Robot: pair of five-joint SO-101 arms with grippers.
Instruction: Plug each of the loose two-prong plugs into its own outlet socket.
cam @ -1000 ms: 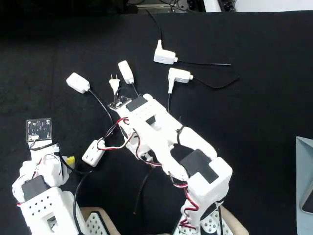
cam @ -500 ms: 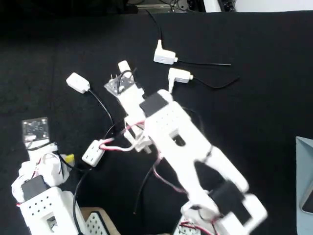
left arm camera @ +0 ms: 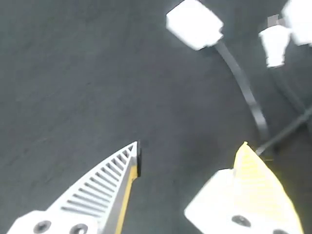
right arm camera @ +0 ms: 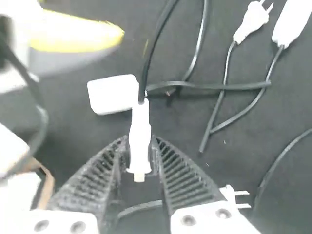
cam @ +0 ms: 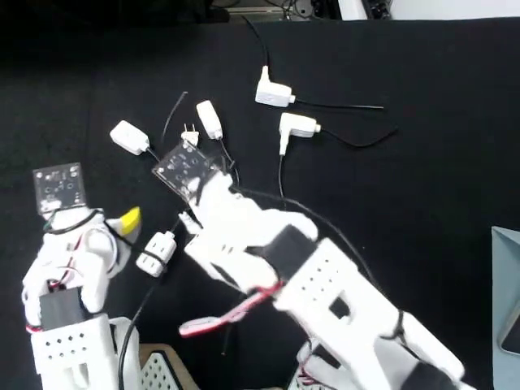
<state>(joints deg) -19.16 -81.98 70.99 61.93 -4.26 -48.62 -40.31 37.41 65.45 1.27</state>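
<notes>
My right gripper point(right arm camera: 140, 161) is shut on a slim white plug point(right arm camera: 140, 131), whose black cord runs away from the jaws. Just past it lies a white socket block point(right arm camera: 113, 93). In the high view this gripper point(cam: 195, 233) sits at the front left beside that block point(cam: 149, 262). My left gripper point(left arm camera: 187, 156) stands open over bare cloth, its yellow finger point(cam: 127, 218) close to the right gripper. Farther back lie a loose two-prong plug point(cam: 189, 136), a white socket block point(cam: 128, 136) and another white block point(cam: 210, 120).
Two more white corded blocks point(cam: 274, 94) point(cam: 297, 125) rest at the back centre. Black cords cross the black cloth point(cam: 422, 179) around the right arm. The right half of the table holds open room. A grey object point(cam: 508, 301) sits at the right edge.
The right arm rose with the slim white plug in its gripper. The left arm rose and stretched forward, bringing its yellow finger further into sight.
</notes>
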